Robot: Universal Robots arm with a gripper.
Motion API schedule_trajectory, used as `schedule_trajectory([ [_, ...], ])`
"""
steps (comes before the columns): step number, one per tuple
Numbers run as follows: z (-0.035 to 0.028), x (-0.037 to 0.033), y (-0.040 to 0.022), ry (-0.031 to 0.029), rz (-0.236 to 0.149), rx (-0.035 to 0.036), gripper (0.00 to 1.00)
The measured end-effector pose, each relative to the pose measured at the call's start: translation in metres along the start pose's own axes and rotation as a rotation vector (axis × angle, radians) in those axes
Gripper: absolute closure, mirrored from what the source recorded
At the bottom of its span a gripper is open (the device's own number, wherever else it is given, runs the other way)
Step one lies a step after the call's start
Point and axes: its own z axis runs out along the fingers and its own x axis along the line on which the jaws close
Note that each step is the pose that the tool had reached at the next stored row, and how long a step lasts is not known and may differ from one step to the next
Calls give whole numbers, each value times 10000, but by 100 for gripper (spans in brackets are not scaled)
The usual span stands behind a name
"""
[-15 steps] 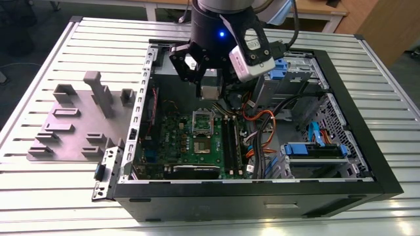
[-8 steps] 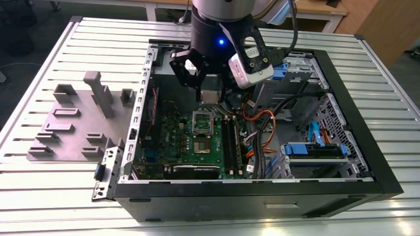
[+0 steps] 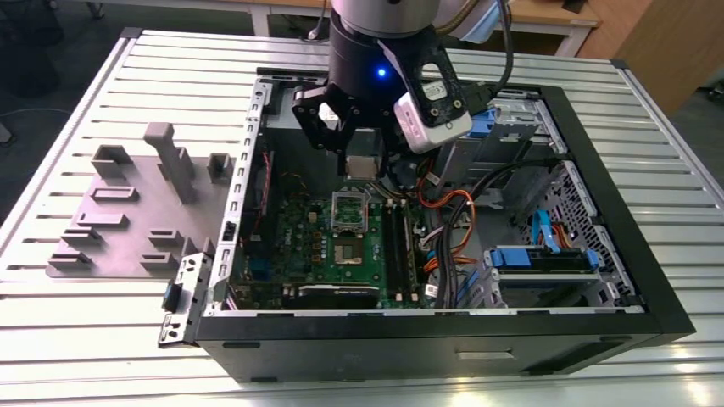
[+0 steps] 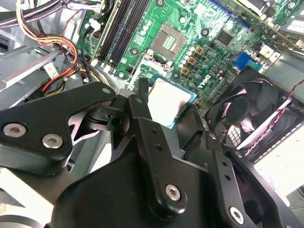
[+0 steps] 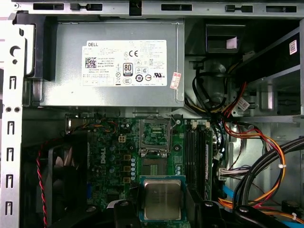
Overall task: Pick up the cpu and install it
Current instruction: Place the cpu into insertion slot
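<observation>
In the exterior view, 1 open case lies on a slatted table. Its walls fence the motherboard on 4 sides, and cables crowd the exterior view's right. The gripper hangs inside the case above the board. Its claw is closed to the chip's width on 1 cpu, held flat and clear of the socket nearby on the board. 1 grey tray sits on the table just beside the case, at the exterior view's left.

In the second wrist view, 2 black fingers pinch opposite edges of the cpu. The open socket lies apart from it, with the socket's metal frame between. 1 fan stands near the chip.

In the first wrist view, the cpu sits between the fingers, in line with the socket. Beyond the socket, 1 grey power box lies against the case's end wall. Cables bundle on one side of the board, with the fan on the other.
</observation>
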Motion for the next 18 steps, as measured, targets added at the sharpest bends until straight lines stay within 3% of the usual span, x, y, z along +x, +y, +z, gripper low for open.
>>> schedule_trajectory([
  [6, 10, 0, 0, -2, 0, -5, 53],
  [11, 94, -1, -9, 8, -1, -1, 53],
  [15, 135, -2, -74, 24, 1, 1, 53],
  [18, 188, -1, -85, 26, 3, 0, 53],
])
